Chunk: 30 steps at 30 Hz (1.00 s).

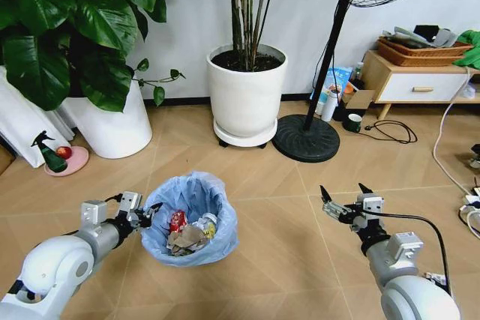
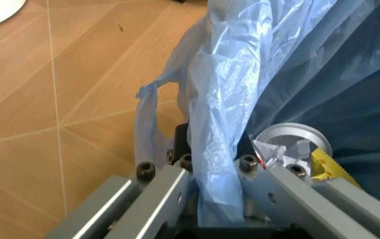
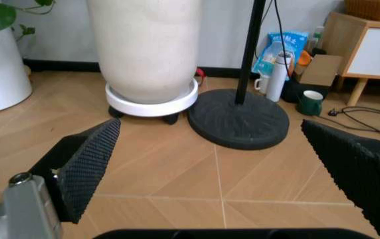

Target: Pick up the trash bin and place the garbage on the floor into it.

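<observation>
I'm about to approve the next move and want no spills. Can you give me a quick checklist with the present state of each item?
1. Left gripper shut on the trash bin rim: ok; its fingers pinch the blue bag at the rim.
2. Bin upright: ok.
3. Garbage inside the bin: ok; red can, crumpled paper.
4. Floor around the bin free of litter: ok, as far as the head view reaches.
5. Right gripper open and apart from the bin: ok.
6. Bin lifted off the floor: cannot tell.

Two white plant pots (image 1: pixel 247 91) stand by the wall, a fan's black base (image 1: pixel 306 138) just beside one. A green spray bottle (image 1: pixel 50 154) sits on a pink dish (image 1: pixel 73 161). Cables (image 1: pixel 391 131) trail near a wooden cabinet (image 1: pixel 416 84).
</observation>
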Available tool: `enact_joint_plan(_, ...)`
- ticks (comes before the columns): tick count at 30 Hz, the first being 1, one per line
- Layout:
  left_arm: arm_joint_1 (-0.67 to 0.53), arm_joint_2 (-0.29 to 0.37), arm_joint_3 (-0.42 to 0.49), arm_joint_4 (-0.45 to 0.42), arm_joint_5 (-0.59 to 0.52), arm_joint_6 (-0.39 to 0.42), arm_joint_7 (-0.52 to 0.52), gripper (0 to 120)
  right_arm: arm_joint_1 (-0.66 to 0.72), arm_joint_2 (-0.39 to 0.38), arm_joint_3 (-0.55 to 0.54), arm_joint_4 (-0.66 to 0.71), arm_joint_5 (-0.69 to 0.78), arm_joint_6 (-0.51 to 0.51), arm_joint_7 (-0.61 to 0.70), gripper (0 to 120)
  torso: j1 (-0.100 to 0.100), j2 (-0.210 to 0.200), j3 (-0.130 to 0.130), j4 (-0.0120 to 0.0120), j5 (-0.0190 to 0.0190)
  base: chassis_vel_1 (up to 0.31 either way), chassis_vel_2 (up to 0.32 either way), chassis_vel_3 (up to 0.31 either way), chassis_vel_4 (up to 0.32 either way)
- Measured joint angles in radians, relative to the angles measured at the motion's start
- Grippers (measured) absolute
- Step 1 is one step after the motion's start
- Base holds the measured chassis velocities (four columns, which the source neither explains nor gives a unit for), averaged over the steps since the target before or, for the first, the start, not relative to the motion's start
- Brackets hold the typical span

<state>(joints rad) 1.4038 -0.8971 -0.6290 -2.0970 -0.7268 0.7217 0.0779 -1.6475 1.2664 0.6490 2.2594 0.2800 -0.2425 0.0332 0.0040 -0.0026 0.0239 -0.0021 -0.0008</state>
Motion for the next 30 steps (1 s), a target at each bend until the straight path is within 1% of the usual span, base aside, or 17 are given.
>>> enact_joint_plan(6,0.0,0.0,0.0,0.001,0.0,-0.001,0.004,0,0.001,0.005,-0.004,-0.004,-0.004,0.001,-0.001,100,0.0,0.0,0.0,-0.0001,0.0001,0.126,-0.133,-0.134,0.124)
enact_joint_plan(8,0.001,0.0,0.0,0.002,0.001,-0.001,0.006,0,0.0,0.008,-0.005,-0.005,-0.007,0.002,-0.001,100,0.0,0.0,0.0,-0.0005,-0.0001,0.131,-0.124,-0.142,0.125)
enact_joint_plan(12,0.002,-0.001,0.0,0.003,0.003,-0.003,0.009,0,-0.001,0.012,-0.007,-0.008,-0.012,0.006,-0.001,100,0.0,0.0,0.0,0.0,-0.0001,0.143,-0.139,-0.128,0.141)
enact_joint_plan(21,0.005,-0.003,0.001,0.003,0.006,-0.005,0.012,0,-0.011,0.021,-0.008,-0.014,-0.019,0.013,-0.002,100,0.0,0.0,0.0,0.0,-0.0001,0.131,-0.144,-0.13,0.139)
enact_joint_plan(25,0.007,-0.004,0.002,0.003,0.009,-0.006,0.014,0,-0.015,0.026,-0.008,-0.02,-0.027,0.019,-0.005,100,0.0,0.0,0.0,-0.0003,-0.0001,-0.009,-0.092,-0.003,0.084)
enact_joint_plan(30,0.012,-0.005,0.002,-0.001,0.013,-0.009,0.018,0,-0.014,0.027,-0.008,-0.022,-0.029,0.021,-0.008,100,0.0,0.0,0.0,0.0,-0.0002,-0.117,-0.066,0.143,0.076)
